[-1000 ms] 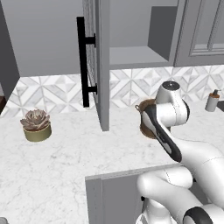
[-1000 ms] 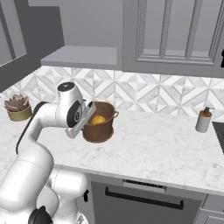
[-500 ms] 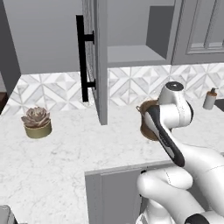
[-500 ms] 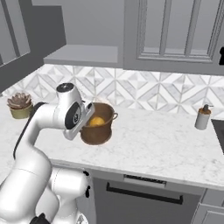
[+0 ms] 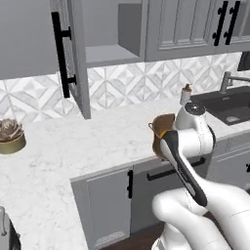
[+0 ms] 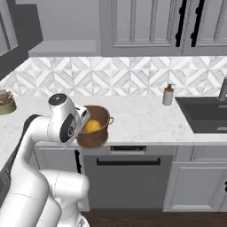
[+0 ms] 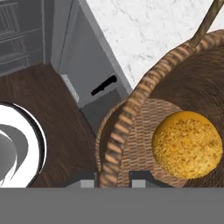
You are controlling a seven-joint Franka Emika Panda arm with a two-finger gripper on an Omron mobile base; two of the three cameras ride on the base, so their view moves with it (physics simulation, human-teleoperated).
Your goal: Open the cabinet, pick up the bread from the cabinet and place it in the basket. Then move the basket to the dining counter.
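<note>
My gripper [image 7: 113,183] is shut on the rim of the round brown basket [image 7: 127,118], which hangs in the air by the counter's front edge, with low cabinet fronts and dark floor below it. The golden bread [image 7: 187,144] lies inside on the basket's bottom. From the right base view the basket [image 6: 94,133] hangs beside the white hand, the bread [image 6: 91,126] showing in it and the gripper [image 6: 83,125] at its left rim. The left base view shows the basket [image 5: 160,134] partly behind the arm. The cabinet [image 5: 107,51] stands open, its door [image 5: 73,53] swung out. The dining counter is out of view.
An olive succulent pot [image 5: 10,137] [image 6: 5,103] sits far left on the marble worktop. A soap bottle [image 5: 185,94] [image 6: 167,94] stands by the black sink [image 5: 229,105] [image 6: 208,114] on the right. Grey low cabinet fronts [image 6: 128,177] run below the counter.
Both base views have shifted: the camera has moved, bringing the sink into sight on the right. The basket with the bread stays in my shut gripper.
</note>
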